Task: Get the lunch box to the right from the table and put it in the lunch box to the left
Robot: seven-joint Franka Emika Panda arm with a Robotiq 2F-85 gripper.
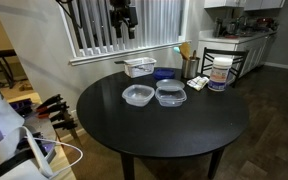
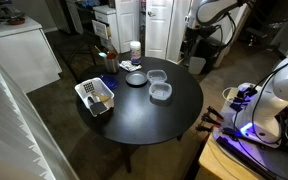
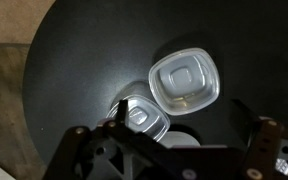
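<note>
Two clear-plastic lunch boxes sit side by side on the round black table (image 1: 164, 135). The right one (image 1: 170, 94) is greyer, wider and flatter. It also shows in the other exterior view (image 2: 158, 77) and as the smaller box, partly behind a finger, in the wrist view (image 3: 187, 82). The left one (image 1: 137, 95) has a pale rim; it also shows in an exterior view (image 2: 161, 92) and as the larger box in the wrist view (image 3: 144, 118). My gripper (image 1: 125, 20) hangs high above the table's far side, open and empty (image 3: 179, 110).
A white rectangular tub (image 1: 139, 66) and a blue bowl (image 1: 164, 73) stand behind the boxes. A utensil holder (image 1: 188, 67) and a white jar (image 1: 220, 72) stand at the back right. A window with blinds is behind the table. The table edge runs down the wrist view's left side.
</note>
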